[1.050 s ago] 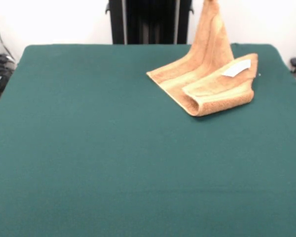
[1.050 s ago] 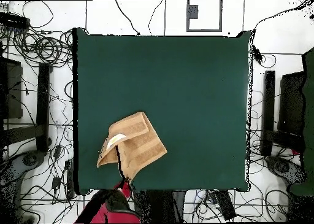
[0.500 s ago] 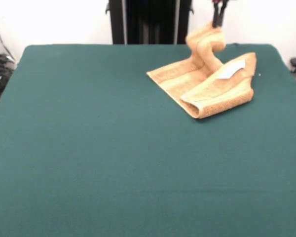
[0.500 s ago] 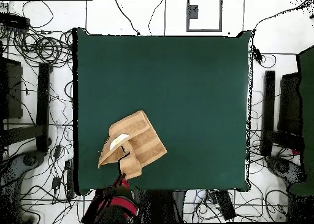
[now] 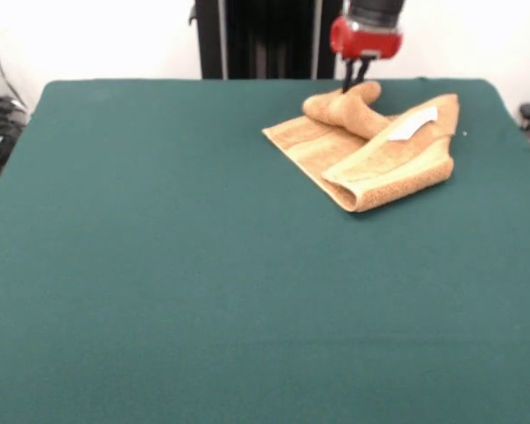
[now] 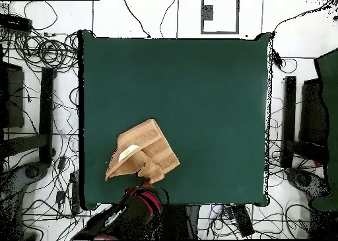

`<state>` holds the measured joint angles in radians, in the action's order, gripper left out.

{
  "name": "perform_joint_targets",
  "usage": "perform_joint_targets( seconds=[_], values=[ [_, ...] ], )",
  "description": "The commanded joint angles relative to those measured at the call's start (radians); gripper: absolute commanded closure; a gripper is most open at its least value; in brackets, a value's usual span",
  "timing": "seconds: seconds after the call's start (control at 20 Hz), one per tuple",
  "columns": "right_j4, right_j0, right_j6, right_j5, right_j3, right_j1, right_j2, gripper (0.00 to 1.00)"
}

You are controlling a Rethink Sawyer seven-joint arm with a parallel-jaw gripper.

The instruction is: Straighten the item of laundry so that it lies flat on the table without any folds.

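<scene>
The item of laundry [image 5: 371, 163], an orange-tan towel, lies folded over itself near the far right corner of the green table [image 5: 203, 265]. Its white label [image 5: 412, 124] faces up on the top fold. One corner is bunched into a rolled lump at the towel's back edge. My gripper [image 5: 354, 83] comes down from above and is shut on that lump, low over the table. In the overhead view the towel [image 6: 146, 151] sits near the table's [image 6: 198, 86] lower left edge, with the gripper [image 6: 152, 183] at its lower tip.
Tangled cables [image 6: 46, 53] and black stands [image 6: 46, 113] lie on the floor around the table in the overhead view. A dark column [image 5: 265, 40] rises behind the table's far edge.
The gripper has come down with the towel corner it held high. The raised peak has collapsed into a rolled lump on the towel's back edge.
</scene>
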<state>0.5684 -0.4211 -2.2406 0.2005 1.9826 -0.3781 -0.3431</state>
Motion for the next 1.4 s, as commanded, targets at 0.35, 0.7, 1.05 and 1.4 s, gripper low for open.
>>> perform_joint_targets(
  seconds=[0.35,0.7,1.05,1.4],
  values=[
    [-0.206,-0.018,-0.106,0.228,-0.191,0.277,-0.001,1.0],
    [-0.279,-0.028,-0.123,0.277,-0.198,0.325,0.034,1.0],
    [-0.193,0.074,-0.18,0.265,-0.1,0.217,0.171,1.0],
    [-0.188,0.144,-0.213,0.242,0.026,0.051,0.244,1.0]
  ],
)
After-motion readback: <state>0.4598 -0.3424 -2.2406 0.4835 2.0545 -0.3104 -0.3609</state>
